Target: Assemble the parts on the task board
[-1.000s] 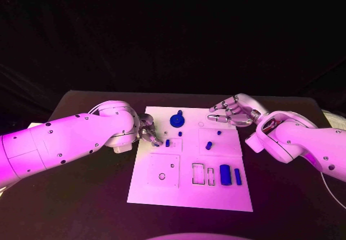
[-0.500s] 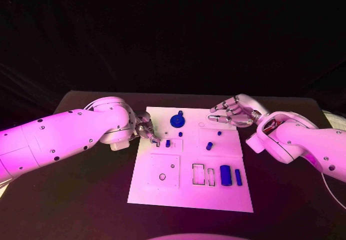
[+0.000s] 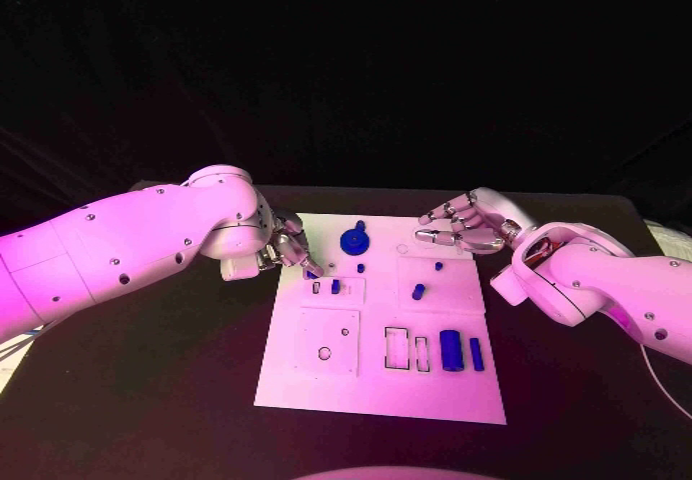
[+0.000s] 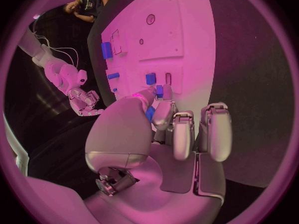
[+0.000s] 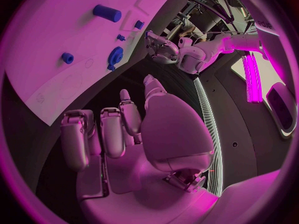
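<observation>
Blue part [image 4: 151, 113] — small, pinched by left robot hand [image 3: 289, 248] | right robot hand [image 3: 464, 224] — curled, empty

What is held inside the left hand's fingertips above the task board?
The left hand pinches a small blue part above the task board. Its fingers cover most of the part, so its shape cannot be told.

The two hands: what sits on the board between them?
In the head view, a blue round part stands on the task board between the left hand and right hand.
</observation>
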